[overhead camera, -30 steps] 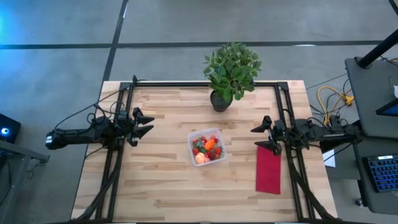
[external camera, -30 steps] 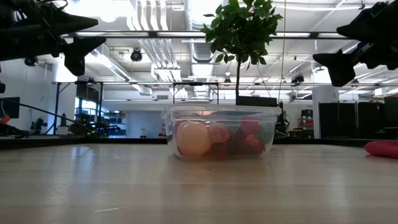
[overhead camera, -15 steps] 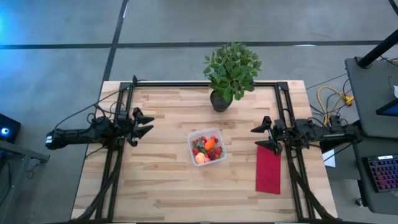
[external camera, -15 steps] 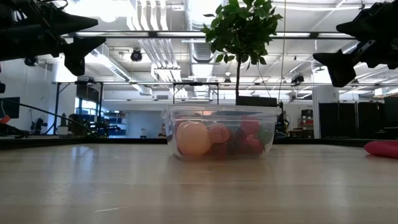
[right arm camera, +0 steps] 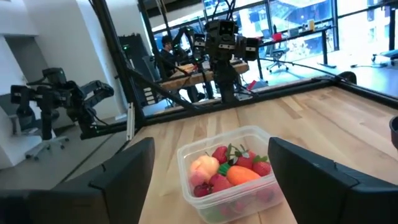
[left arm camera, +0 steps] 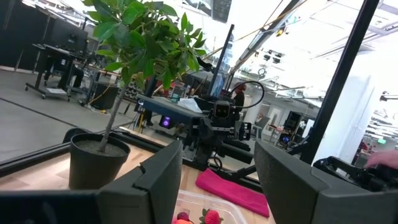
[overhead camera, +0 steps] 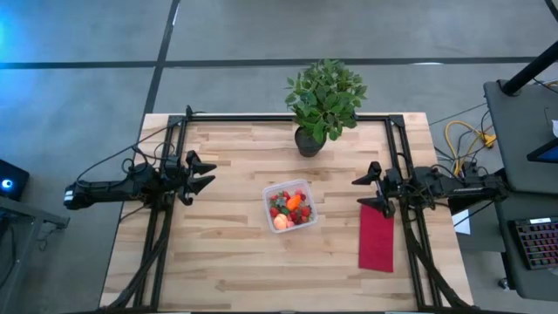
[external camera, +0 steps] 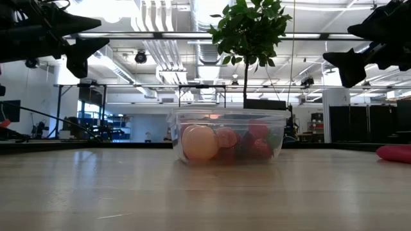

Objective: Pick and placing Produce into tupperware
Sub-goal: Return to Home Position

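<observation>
The clear tupperware [overhead camera: 290,206] stands on the table's middle, also in the low view [external camera: 228,135] and the right wrist view [right arm camera: 231,174]. Inside it lie red strawberries [right arm camera: 219,155], an orange carrot [right arm camera: 242,175] and a round peach-orange fruit [right arm camera: 204,167], which shows at the container's near wall [external camera: 200,142]. My left gripper [overhead camera: 202,174] hovers open above the table to the left of the tupperware. My right gripper [overhead camera: 370,193] hovers open to its right, above the red cloth's far end. Both are raised clear of the table and empty.
A potted leafy plant [overhead camera: 322,103] stands at the table's far edge, behind the tupperware. A red rectangular cloth [overhead camera: 377,238] lies flat near the right edge. Black frame rails [overhead camera: 166,218] run along both sides. Bare wood [overhead camera: 227,262] lies in front of the container.
</observation>
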Robot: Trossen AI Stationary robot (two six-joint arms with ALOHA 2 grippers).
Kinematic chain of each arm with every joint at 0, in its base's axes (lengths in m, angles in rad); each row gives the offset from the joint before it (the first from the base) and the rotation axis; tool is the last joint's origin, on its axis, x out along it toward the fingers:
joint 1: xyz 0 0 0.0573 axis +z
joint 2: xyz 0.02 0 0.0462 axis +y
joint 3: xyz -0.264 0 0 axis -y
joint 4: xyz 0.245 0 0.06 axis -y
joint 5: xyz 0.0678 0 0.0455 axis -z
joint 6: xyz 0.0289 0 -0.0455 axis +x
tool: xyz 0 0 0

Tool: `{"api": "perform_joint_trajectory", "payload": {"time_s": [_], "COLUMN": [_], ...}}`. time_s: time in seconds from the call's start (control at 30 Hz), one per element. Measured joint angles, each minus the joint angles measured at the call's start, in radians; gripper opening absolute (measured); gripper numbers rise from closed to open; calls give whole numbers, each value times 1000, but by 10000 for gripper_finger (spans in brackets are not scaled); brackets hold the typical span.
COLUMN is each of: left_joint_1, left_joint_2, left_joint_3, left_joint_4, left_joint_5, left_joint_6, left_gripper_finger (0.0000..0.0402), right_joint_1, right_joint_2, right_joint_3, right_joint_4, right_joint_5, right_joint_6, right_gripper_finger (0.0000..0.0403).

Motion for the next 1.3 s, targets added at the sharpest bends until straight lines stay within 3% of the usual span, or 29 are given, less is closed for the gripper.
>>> {"api": "perform_joint_trajectory", "payload": {"time_s": [0.2, 0.4, 1.3], "left_joint_1": [0, 0, 0], "left_joint_2": [0, 0, 0], "left_joint_3": [0, 0, 0], "left_joint_4": [0, 0, 0], "left_joint_5": [0, 0, 0], "left_joint_6": [0, 0, 0], "left_gripper_finger": [187, 187, 187], "right_joint_1": [0, 0, 0], "right_joint_2": [-11, -10, 39], "right_joint_3": [0, 2, 1], "right_joint_4": [-45, -35, -24], "right_joint_5": [13, 166, 209], "right_joint_6": [-35, 12, 41], "right_gripper_finger": [306, 311, 304]}}
